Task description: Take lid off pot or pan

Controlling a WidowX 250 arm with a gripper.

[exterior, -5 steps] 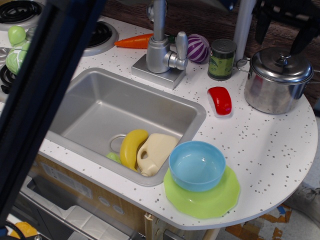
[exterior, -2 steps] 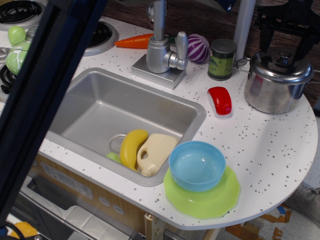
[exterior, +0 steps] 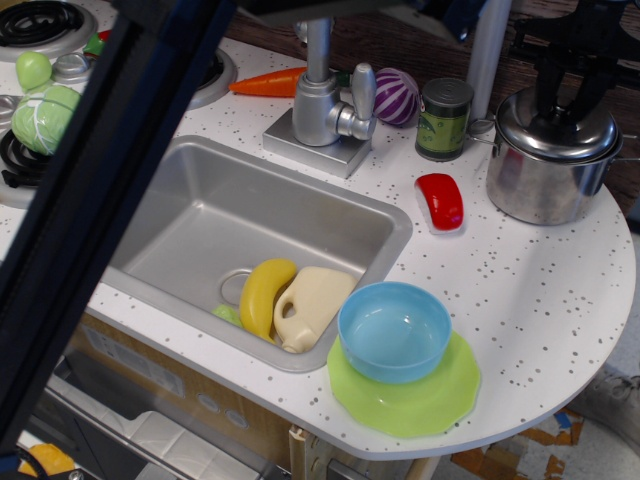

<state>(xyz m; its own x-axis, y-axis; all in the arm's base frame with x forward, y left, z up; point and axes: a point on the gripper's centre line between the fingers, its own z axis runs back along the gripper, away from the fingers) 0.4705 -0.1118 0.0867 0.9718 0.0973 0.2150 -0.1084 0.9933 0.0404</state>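
The shiny steel pot stands at the back right of the speckled counter. The domed steel lid sits on it, a little askew, with the pot's rim showing under it on the right. My black gripper comes down from the top edge onto the lid's centre. Its fingers are drawn in close around the knob. The lid rests on the pot or is only barely raised.
A green-labelled tin can stands just left of the pot, with a red object in front of it. A blue bowl sits on a green plate at the front. The sink, the faucet and a dark bar fill the left.
The gripper has come down over the lid and its fingers have closed from wide apart onto the knob. The lid has shifted slightly.
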